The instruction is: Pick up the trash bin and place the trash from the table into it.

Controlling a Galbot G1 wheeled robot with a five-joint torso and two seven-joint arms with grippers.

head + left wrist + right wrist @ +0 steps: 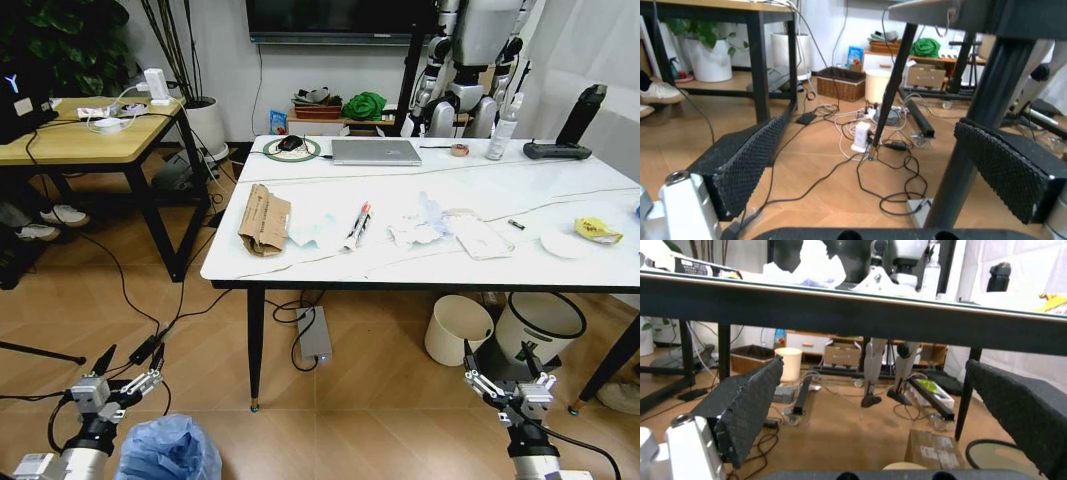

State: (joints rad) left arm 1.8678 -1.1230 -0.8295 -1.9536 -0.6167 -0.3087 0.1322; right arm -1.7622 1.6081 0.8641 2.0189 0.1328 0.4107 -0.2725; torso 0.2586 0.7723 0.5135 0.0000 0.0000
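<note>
Wooden floor carries the blue-bagged trash bin [168, 448] just beside the spread-fingered left gripper [128, 381]; the right gripper [505, 380], also spread, hangs farther off.

You're looking out between the right gripper's [873, 405] two black textured pads [747, 407], spread wide with nothing between them. The table [860, 307] edge runs straight across above them, with white tissues [815, 266] lying on its top. Beneath the table sit a cream bucket [789, 363] and a cardboard box [844, 353].
</note>
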